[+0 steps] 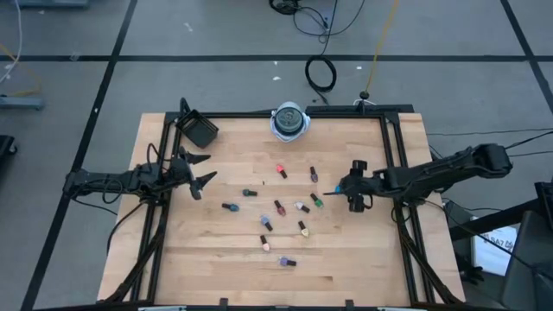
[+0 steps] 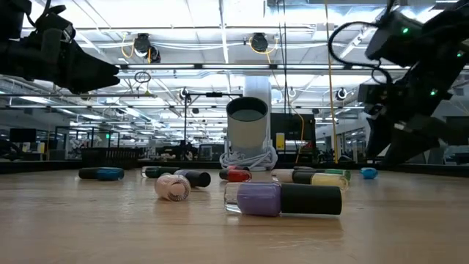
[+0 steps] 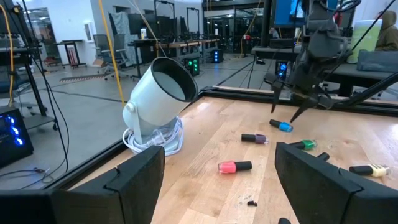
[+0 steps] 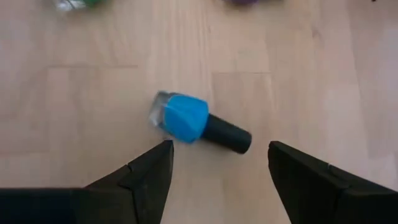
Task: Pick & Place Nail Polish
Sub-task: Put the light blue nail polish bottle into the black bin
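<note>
We see the right tool spread above a blue bottle lying on the bench; the left tool waits, spread, its tips visible in its wrist view.

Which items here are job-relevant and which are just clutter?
Job:
- bottles lying scattered mid-table, e.g. blue bottle, red bottle, purple bottle
- right claw, open over the blue bottle
- left claw, open, waiting at the left edge

Clutter:
- black box
- white lamp
- table
</note>
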